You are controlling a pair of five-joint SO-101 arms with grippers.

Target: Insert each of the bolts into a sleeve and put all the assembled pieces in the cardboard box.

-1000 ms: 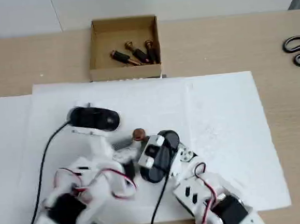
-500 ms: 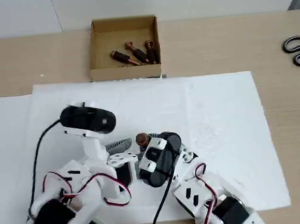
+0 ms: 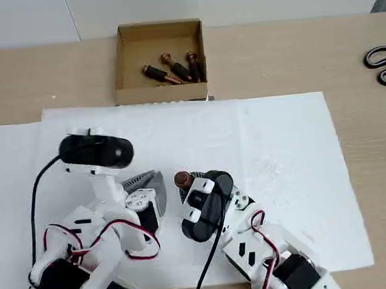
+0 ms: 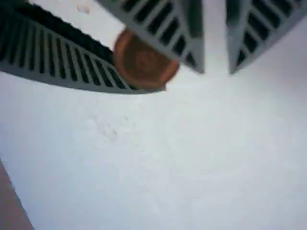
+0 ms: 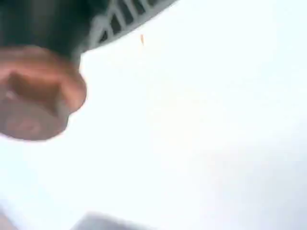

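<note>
A copper-headed bolt in a dark sleeve is held over the white paper by my right gripper, which is shut on it. The right wrist view has the bolt's hex head close up below the dark sleeve and a ribbed grey finger. My left gripper stands just left of the bolt, open and holding nothing. In the left wrist view the left gripper has a gap between its fingers, with the bolt head beside it.
The cardboard box stands at the back of the table, with three assembled bolt-and-sleeve pieces inside. Scissors lie at the far right edge. Both arm bases crowd the near edge of the paper.
My left arm has pulled back to the left, and its gripper has come off the bolt and sleeve. The right gripper keeps the piece in nearly the same spot.
</note>
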